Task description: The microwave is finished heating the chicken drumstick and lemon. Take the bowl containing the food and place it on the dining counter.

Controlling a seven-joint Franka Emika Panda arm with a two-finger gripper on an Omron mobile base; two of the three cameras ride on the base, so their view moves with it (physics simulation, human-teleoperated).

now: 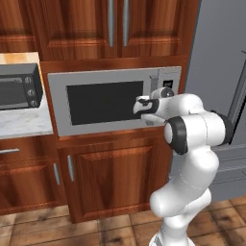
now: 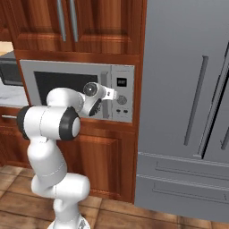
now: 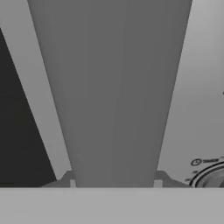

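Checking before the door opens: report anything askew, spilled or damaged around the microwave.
Nothing stands out. The microwave sits square with its door closed, and the gripper is at the door handle.

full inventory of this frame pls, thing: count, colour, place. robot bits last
microwave: 1, silver-grey with dark window, built into the wood cabinets, door closed
microwave handle: 1, grey vertical bar, between window and control panel
control panel: 1, grey with display and dial, right end of microwave
toaster oven: 1, dark grey with round knobs, on counter left of microwave
counter: 1, white-grey marble, left of microwave
upper cabinets: reddish wood with grey handles, above microwave
lower cabinets: reddish wood, below microwave
fridge: 1, grey, right of microwave
floor: brown tile
arm: 1, white with dark joints
gripper: 1, at the microwave handle, closed on it
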